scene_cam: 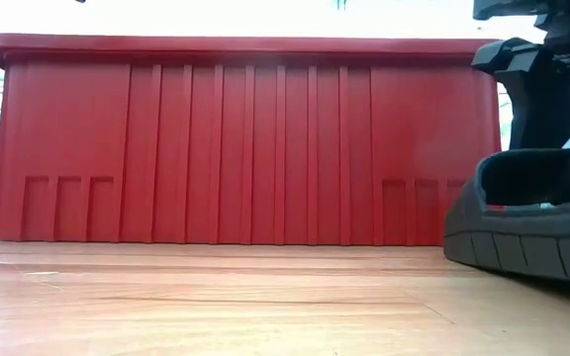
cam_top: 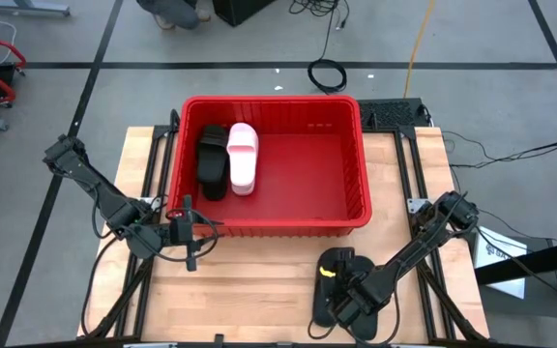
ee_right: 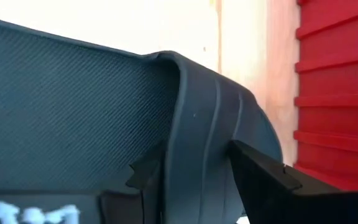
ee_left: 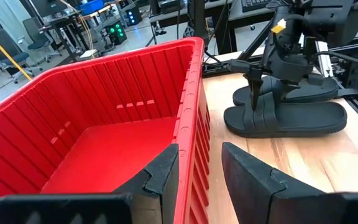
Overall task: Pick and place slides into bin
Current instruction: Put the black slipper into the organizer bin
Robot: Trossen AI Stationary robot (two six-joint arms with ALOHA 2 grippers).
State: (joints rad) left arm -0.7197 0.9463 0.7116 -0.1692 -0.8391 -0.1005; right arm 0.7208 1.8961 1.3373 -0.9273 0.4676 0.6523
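Note:
The red bin (cam_top: 354, 164) stands at the table's far middle. A black slide (cam_top: 213, 160) and a pale pink slide (cam_top: 243, 157) lie flat on its floor at the left. Two more black slides (ee_left: 286, 118) (ee_left: 306, 91) lie side by side on the table near the right front. My right gripper (cam_top: 340, 280) is down on them, part open around one slide's strap. My left gripper (cam_top: 190, 234) is open at the bin's near wall, a finger on each side of the rim (ee_left: 194, 124); I cannot tell whether it touches. The other slides are in view. My right gripper has the black slide's broad strap at its edge (ee_right: 197, 124), one finger (ee_right: 145, 177) under the strap and one (ee_right: 260, 174) outside it. The fingers come from above, pointing down. The slide's sole (scene_cam: 522, 247) rests on the table.
Bare wooden tabletop (cam_top: 249, 290) lies in front of the bin, between the two arms. The bin's ribbed near wall (scene_cam: 245, 148) stands tall close behind the slides. Cables lie on the floor (cam_top: 329, 72) beyond the table's far edge.

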